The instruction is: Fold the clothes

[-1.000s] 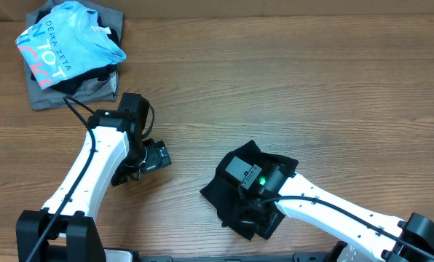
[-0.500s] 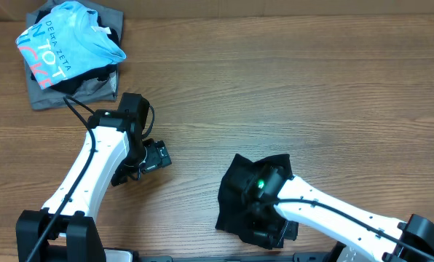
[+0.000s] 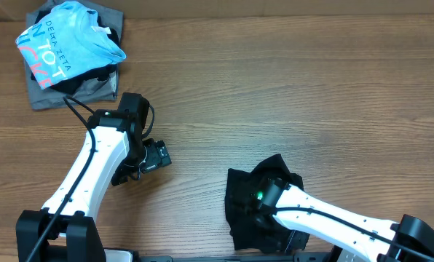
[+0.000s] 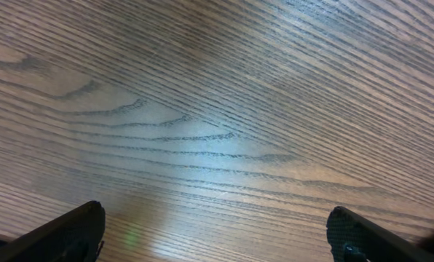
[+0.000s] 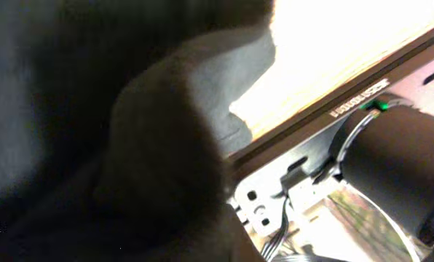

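Observation:
A black garment [image 3: 246, 200] lies bunched at the table's front edge, right of centre. My right gripper [image 3: 269, 231] is over it, its fingers buried in the cloth. The left half of the right wrist view is filled with dark cloth [image 5: 93, 131], so the jaws do not show there. My left gripper [image 3: 159, 156] hovers over bare wood left of centre; its two dark fingertips are spread wide and empty in the left wrist view [image 4: 217, 233]. A pile of clothes sits at the far left corner, a light blue printed shirt [image 3: 64, 40] on top of a grey garment [image 3: 46, 94].
The wooden table [image 3: 290, 87] stretches across the view. The right arm's base and cabling [image 5: 392, 167] show beyond the table's front edge in the right wrist view.
My right gripper has dragged the black garment toward the front edge and slightly right. The left arm and the pile have not moved.

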You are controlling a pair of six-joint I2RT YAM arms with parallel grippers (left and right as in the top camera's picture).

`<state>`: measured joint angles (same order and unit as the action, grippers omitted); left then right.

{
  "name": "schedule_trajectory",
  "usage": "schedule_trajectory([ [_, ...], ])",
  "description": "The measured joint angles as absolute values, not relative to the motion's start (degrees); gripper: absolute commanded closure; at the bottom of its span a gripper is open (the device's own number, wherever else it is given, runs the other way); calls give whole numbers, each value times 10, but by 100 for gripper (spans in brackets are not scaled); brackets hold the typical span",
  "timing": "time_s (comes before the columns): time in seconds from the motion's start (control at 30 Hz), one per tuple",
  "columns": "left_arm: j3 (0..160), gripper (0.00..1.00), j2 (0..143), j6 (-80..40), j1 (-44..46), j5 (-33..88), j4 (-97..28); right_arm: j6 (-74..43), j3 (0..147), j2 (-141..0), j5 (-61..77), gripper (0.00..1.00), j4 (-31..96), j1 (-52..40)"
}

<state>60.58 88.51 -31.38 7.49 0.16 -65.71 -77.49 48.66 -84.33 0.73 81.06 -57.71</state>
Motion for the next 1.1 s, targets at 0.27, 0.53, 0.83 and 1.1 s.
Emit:
schedule_trajectory([
  [0.27, 606, 0, 885, -314, 75, 1, -657, -802, 495, -766, -46, 80, 837, -526],
  [0.53, 606, 0, 885, -314, 75, 2, -658, -779, 496, -723, -70, 50, 854, -416],
  [0.83, 606, 0, 885, -314, 75, 1, -659, -761, 605, -712, -126, 1, 915, -387],
  [1.1, 605, 0, 885, -314, 75, 1, -659, -612, 739, -697, -171, 6, 789, -387],
])
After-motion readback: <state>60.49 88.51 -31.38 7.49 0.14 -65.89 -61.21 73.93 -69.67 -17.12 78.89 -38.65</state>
